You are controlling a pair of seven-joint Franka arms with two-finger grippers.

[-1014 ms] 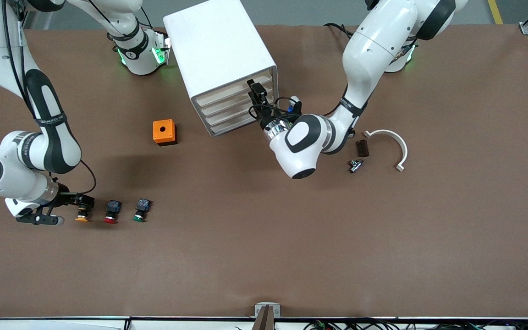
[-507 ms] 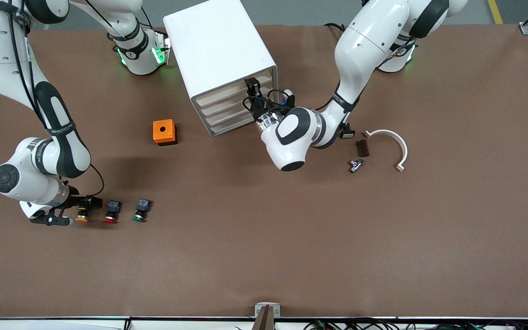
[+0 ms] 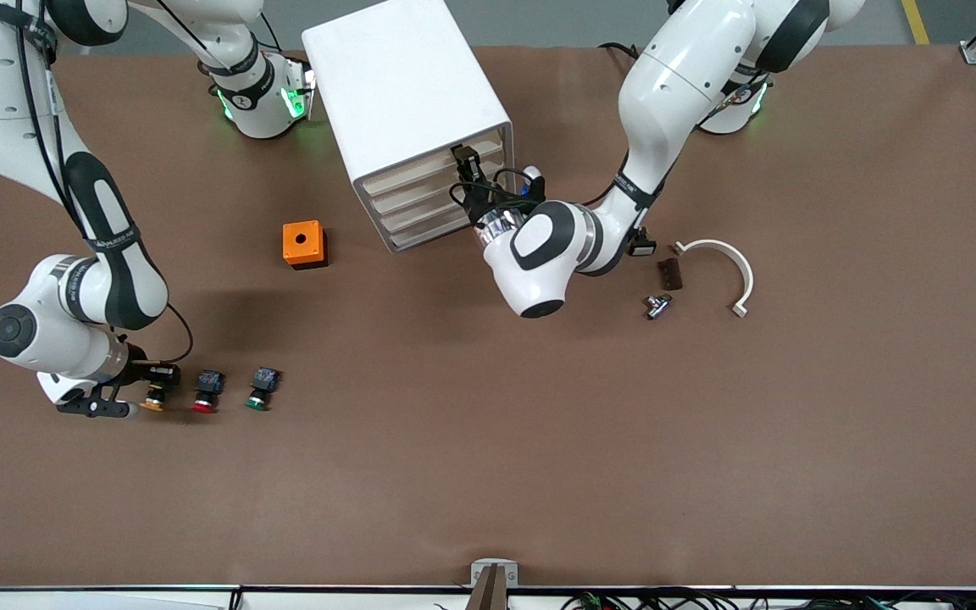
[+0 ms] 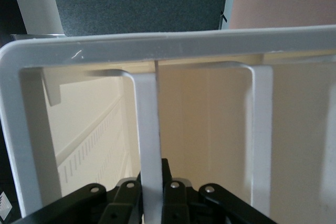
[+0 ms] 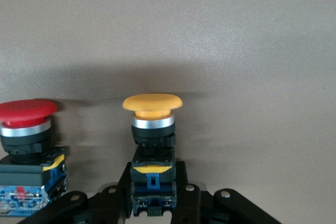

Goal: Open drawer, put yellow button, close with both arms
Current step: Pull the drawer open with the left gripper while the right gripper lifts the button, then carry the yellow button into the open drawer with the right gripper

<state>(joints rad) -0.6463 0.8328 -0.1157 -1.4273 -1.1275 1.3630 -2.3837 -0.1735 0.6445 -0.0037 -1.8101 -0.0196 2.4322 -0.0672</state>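
The white cabinet (image 3: 403,85) stands near the robots' bases, its four cream-fronted drawers all closed. My left gripper (image 3: 464,163) is at the front of an upper drawer (image 3: 420,168). In the left wrist view my left gripper (image 4: 152,184) is shut on that drawer's white front lip (image 4: 147,129). The yellow button (image 3: 152,396) lies on the table at the right arm's end. My right gripper (image 3: 159,381) is at its rear. In the right wrist view my right gripper (image 5: 152,184) is closing on the blue rear block of the yellow button (image 5: 152,103).
A red button (image 3: 207,391) and a green button (image 3: 260,390) lie beside the yellow one; the red button (image 5: 26,116) shows in the right wrist view. An orange box (image 3: 302,244) sits beside the cabinet. A white curved piece (image 3: 721,258), a dark block (image 3: 668,273) and a metal part (image 3: 656,305) lie under the left arm.
My left gripper moved up to the drawer front and took its lip. My right gripper moved down onto the yellow button's rear. Little differs over the last half second.
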